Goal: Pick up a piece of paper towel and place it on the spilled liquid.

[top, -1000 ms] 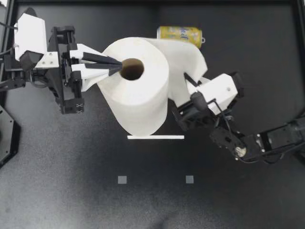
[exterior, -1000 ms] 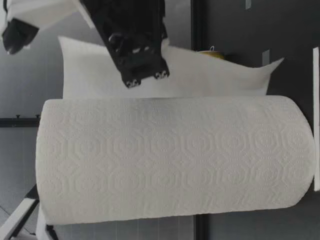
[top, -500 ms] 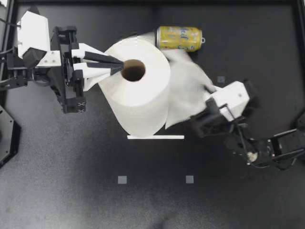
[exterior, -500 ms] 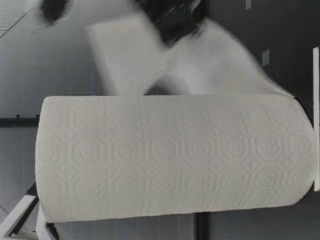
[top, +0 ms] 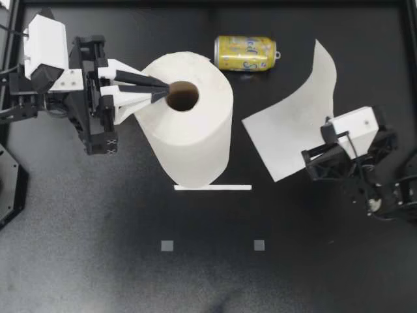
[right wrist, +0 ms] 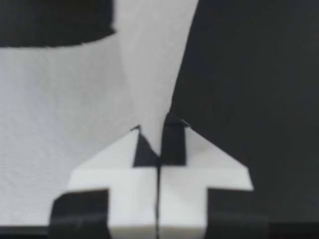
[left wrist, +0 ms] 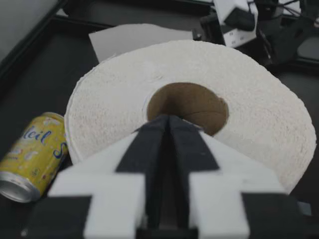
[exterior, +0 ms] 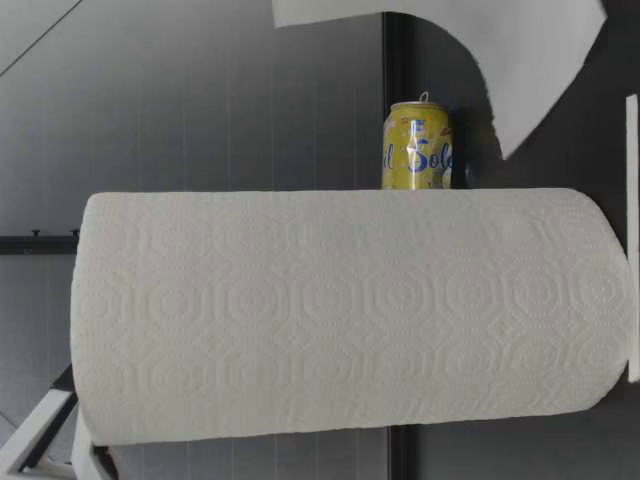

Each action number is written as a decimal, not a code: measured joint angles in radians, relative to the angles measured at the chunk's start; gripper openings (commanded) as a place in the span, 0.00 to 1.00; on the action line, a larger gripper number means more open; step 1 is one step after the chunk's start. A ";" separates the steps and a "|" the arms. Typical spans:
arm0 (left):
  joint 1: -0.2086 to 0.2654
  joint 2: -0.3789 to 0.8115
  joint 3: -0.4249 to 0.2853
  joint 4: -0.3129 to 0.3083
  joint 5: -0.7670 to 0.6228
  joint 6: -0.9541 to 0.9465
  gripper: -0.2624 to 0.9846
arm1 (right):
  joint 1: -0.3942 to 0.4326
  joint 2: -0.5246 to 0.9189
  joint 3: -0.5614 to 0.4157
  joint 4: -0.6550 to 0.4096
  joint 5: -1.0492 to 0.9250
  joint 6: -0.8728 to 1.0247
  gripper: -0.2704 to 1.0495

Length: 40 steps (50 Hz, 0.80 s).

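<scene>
- Left gripper (top: 162, 92): white tapered fingers, black inner pads, black bracket with small white markings.
- Right gripper (top: 310, 163): white wrist housing, black frame, loose black cables.

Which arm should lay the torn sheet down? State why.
Right: my right gripper has fingers shut on the torn sheet, clear of the paper towel roll; my left gripper sits at its core.
</scene>
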State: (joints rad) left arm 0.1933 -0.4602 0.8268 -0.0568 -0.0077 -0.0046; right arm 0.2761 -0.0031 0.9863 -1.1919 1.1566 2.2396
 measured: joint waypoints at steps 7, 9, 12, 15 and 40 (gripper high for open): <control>-0.002 0.002 0.014 0.000 -0.080 0.002 0.34 | -0.061 -0.092 0.044 -0.040 -0.107 -0.049 0.15; -0.003 0.003 0.021 0.002 -0.107 0.002 0.34 | -0.109 -0.123 0.060 -0.055 -0.169 -0.075 0.15; -0.005 0.003 0.031 0.000 -0.141 0.003 0.34 | -0.190 -0.163 0.083 -0.078 -0.267 -0.114 0.15; -0.005 0.003 0.040 0.000 -0.170 0.005 0.34 | -0.290 -0.202 0.101 -0.100 -0.382 -0.179 0.15; -0.006 -0.040 0.060 -0.002 -0.339 0.008 0.34 | -0.831 -0.175 0.043 -0.107 -0.856 -0.637 0.15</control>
State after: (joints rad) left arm 0.1871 -0.5001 0.8866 -0.0583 -0.3467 0.0031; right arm -0.5553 -0.1779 1.0293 -1.2993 0.3007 1.6030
